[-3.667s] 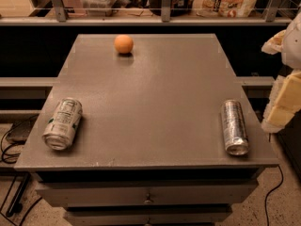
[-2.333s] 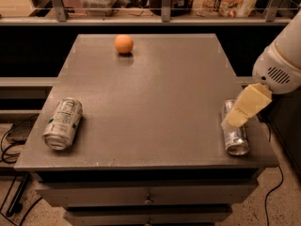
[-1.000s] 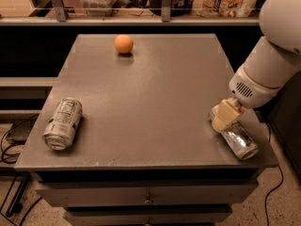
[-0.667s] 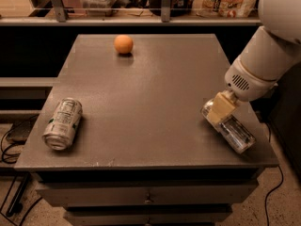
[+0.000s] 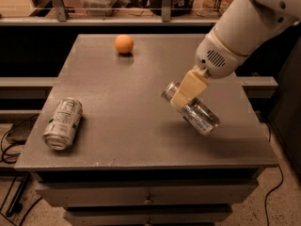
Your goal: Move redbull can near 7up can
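Camera view: the gripper (image 5: 182,96), over the right-centre of the table (image 5: 141,84), is clamped across the upper end of the redbull can (image 5: 200,117), which slants diagonally. The 7up can (image 5: 62,124) lies on its side front-left, well apart from it. An orange (image 5: 124,44) sits at the back.

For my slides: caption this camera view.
The gripper holds the tilted redbull can over the table at right; the 7up can lies far left.
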{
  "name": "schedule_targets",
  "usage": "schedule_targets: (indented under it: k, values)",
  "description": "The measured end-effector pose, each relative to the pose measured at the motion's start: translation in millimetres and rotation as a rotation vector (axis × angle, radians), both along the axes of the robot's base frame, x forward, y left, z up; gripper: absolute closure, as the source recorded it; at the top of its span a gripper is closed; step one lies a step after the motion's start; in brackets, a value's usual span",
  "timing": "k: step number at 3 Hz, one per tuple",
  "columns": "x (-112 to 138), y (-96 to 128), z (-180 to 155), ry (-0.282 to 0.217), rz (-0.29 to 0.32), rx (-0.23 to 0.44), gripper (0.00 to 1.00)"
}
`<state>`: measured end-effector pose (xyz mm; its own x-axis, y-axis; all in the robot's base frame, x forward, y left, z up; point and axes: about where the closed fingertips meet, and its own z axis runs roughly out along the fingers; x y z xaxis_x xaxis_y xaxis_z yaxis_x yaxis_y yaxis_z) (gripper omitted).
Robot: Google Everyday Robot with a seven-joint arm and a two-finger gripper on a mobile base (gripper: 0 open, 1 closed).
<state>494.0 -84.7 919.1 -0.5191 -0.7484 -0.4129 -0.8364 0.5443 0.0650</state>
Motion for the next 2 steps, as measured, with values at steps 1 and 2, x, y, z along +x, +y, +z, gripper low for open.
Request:
schedule_targets:
  k: [1,2]
  values:
    - [0,0,0,0.001,-0.001,-0.001,1.0]
    - [6,26,-2,0.005,-0.002,0.032,1.0]
